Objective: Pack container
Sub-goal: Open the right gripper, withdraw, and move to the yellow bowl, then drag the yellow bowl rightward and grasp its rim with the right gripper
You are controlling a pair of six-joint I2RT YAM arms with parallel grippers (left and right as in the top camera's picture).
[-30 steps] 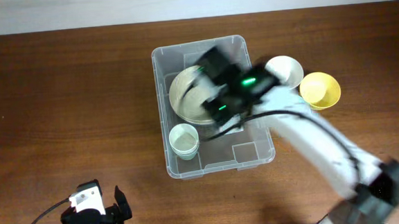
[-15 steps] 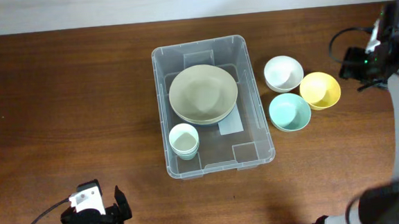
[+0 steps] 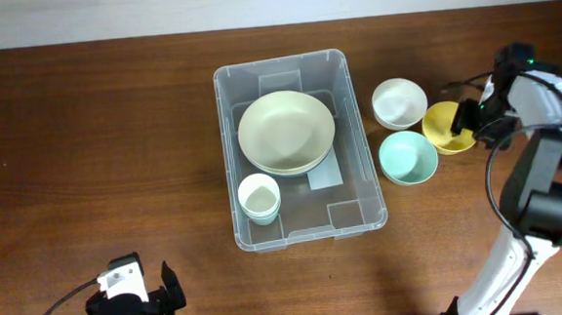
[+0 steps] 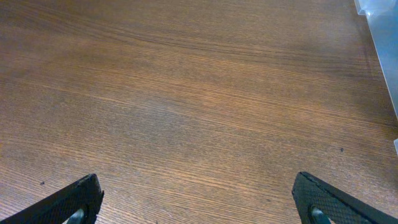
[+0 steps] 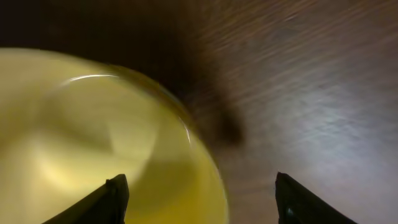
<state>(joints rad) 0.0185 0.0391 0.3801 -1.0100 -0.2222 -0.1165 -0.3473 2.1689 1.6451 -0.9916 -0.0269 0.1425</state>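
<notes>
Black fingers (image 5: 115, 199) of the right gripper (image 5: 202, 202) are standing apart, clamping nothing, with the near rim of the yellow bowl (image 5: 81, 137) running up between them. The wrist view is blurring, so whether either finger is touching the rim cannot be told.

By my reading, the step in hand is a rim grasp on that bowl. To do it well, the gripper should be coming down with one finger inside the wall and the other outside, the rim centred in the gap, and closing only once both are sitting below the lip. A lift straight up looks safest, since the teal bowl (image 3: 407, 157) and the white bowl (image 3: 399, 101) are sitting just beside it and a sideways drag could be knocking them.

Further out, the container (image 3: 309, 214) is resting in the middle of the surface (image 4: 186, 93), left of the three loose bowls. It is already holding a large beige bowl (image 3: 286, 131) and a small pale cup (image 3: 259, 196), so the packing seems partly done.

Well apart, at the near left edge, the left gripper (image 4: 202, 202) is idling over bare wood with its own pair spread wide.
</notes>
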